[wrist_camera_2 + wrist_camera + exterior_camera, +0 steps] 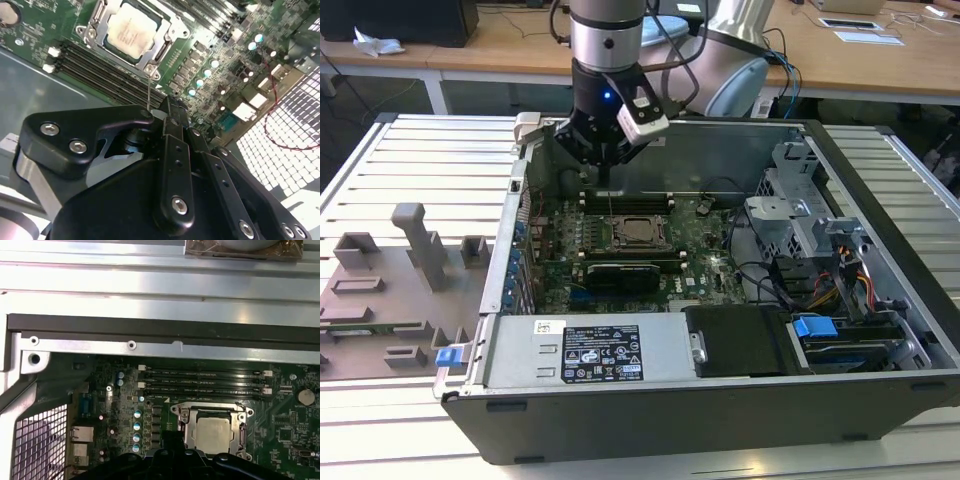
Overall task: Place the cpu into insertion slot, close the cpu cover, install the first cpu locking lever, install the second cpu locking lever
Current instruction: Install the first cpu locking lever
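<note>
In the exterior view the tool [607, 165] hangs inside the open computer case [880, 200] on the slatted worktop [430, 170], above the memory slots [625, 199] and just behind the insertion slot [639, 232]. In the second wrist view the cpu [131, 31] lies in that slot, framed by the cpu cover [172, 31], while the tool's fingers [172, 112] look pressed together with nothing clamped. In the first wrist view the cpu [214, 432] sits seated on the green motherboard [280, 425].

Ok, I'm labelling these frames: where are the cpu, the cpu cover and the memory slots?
cpu [131, 32], second wrist view, middle of its silvery top.
cpu cover [188, 426], first wrist view, one side strip of the frame.
memory slots [205, 381], first wrist view, middle of the black slots.
</note>
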Action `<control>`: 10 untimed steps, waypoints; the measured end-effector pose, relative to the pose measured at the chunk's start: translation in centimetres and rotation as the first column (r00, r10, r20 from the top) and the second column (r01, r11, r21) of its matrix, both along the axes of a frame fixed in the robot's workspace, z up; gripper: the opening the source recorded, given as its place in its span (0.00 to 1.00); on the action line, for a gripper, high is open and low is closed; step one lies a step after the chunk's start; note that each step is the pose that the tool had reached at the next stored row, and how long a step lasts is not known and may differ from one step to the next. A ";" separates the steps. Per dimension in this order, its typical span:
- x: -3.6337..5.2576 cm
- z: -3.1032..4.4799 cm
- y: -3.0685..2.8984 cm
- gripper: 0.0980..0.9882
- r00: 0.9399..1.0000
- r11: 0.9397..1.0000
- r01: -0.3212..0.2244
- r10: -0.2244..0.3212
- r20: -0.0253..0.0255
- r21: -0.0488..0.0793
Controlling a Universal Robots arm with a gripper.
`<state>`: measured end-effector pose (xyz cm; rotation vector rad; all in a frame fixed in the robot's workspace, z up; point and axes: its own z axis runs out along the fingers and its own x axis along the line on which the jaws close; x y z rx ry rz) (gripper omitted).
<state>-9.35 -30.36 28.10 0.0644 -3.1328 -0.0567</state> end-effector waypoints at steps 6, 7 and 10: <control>-0.38 -1.26 0.94 0.01 1.000 1.000 0.000 0.000 0.000 0.001; -0.38 -1.52 1.14 0.01 1.000 1.000 0.000 0.000 0.000 0.002; -0.21 -1.81 1.32 0.01 1.000 1.000 0.000 0.000 0.000 0.003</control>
